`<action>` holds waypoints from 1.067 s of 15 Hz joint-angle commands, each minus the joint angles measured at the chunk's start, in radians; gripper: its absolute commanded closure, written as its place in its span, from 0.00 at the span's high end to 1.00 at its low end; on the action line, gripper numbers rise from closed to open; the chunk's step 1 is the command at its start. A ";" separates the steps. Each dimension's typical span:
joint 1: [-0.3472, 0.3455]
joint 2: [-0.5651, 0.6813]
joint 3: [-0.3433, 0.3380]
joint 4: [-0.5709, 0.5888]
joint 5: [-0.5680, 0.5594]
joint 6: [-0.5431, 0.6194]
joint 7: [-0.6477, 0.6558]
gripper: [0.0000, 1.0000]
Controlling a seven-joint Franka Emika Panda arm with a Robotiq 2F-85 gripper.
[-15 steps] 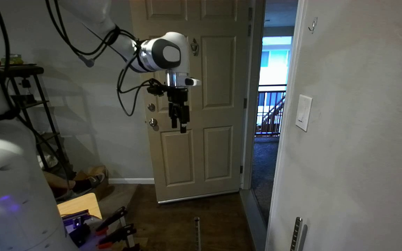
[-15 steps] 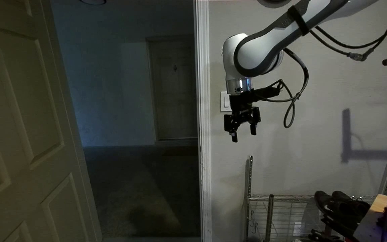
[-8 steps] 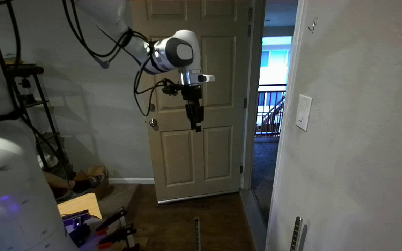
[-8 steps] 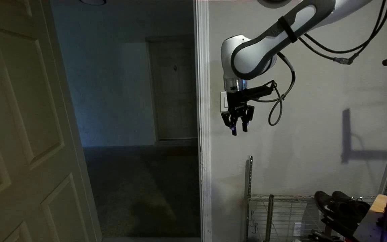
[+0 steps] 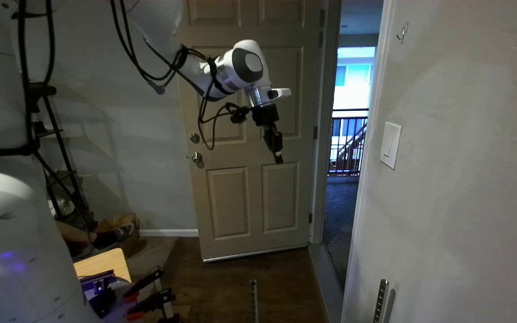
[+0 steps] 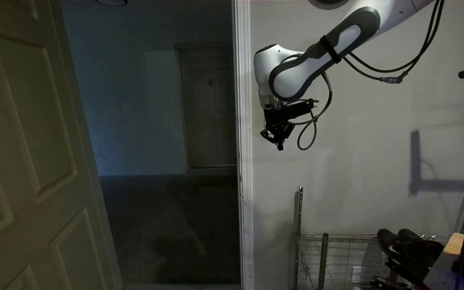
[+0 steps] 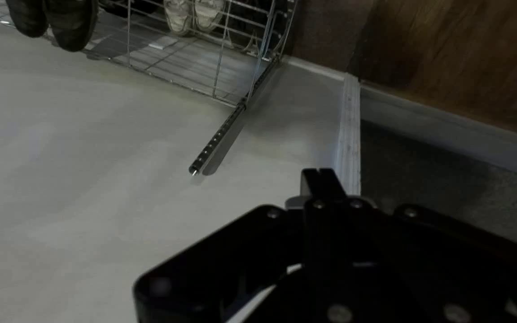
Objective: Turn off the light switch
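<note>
End effector (image 7: pixel 318 172) points down at a tilt, jaws together, apart from switch (image 5: pixel 391 145); switch sits on wall (image 5: pixel 460 215) beside door frame (image 5: pixel 367 134).

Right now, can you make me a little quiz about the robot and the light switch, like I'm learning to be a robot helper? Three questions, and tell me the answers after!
1. True or false: in the wrist view, the gripper is wide open.
2. Where is the light switch?
A: on the door
B: on the wall, next to the white door frame
C: on the floor
3. Fill in the missing word: in an exterior view, dark ____ sit on the wire rack.

Key:
1: false, it is shut
2: B
3: shoes
</note>
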 commanded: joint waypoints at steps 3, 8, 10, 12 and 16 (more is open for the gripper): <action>0.021 0.132 -0.072 0.187 -0.170 -0.003 0.179 0.06; 0.032 0.257 -0.141 0.352 -0.197 -0.019 0.227 0.06; 0.036 0.295 -0.167 0.398 -0.203 -0.010 0.236 0.06; 0.042 0.327 -0.189 0.440 -0.209 -0.007 0.246 0.06; 0.047 0.379 -0.225 0.499 -0.209 0.008 0.250 0.06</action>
